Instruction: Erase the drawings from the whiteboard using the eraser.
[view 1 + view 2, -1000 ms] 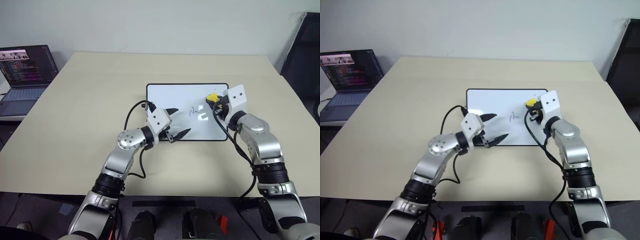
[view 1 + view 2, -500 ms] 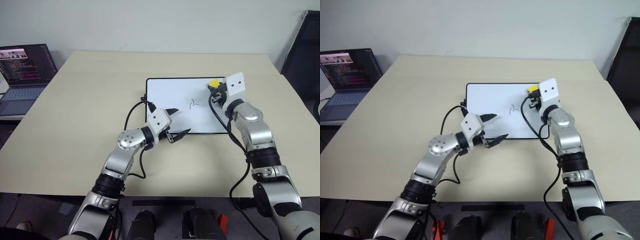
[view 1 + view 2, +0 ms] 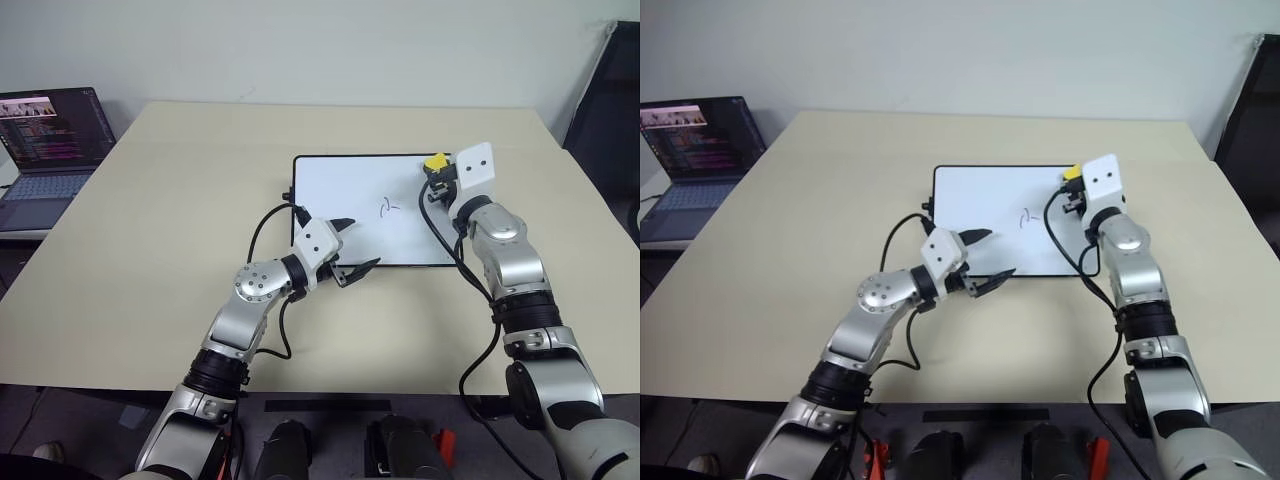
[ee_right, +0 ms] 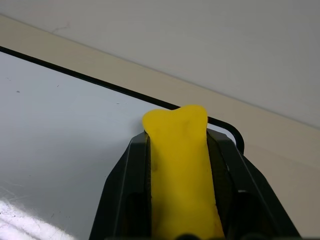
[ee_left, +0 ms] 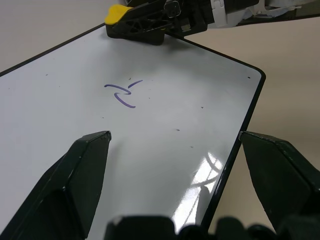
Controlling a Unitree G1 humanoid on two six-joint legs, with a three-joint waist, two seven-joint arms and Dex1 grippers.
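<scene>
The whiteboard (image 3: 340, 195) lies flat in the middle of the tan table. One small dark drawing (image 3: 388, 209) sits right of its centre, and it also shows in the left wrist view as the drawing (image 5: 121, 92). My right gripper (image 3: 436, 166) is shut on the yellow eraser (image 3: 436, 160), over the board's far right corner. In the right wrist view the eraser (image 4: 180, 160) sticks out between both black fingers, above the board's corner. My left gripper (image 3: 362, 243) stands open at the board's near edge, with nothing between its fingers.
An open laptop (image 3: 50, 140) stands on a side surface at the far left. A black chair (image 3: 605, 100) is at the right rear. The tan table (image 3: 180, 200) stretches wide around the board.
The right gripper has carried the eraser away from me, from the board's right side to its far right corner. The board has slid a little farther away. The left gripper has kept still.
</scene>
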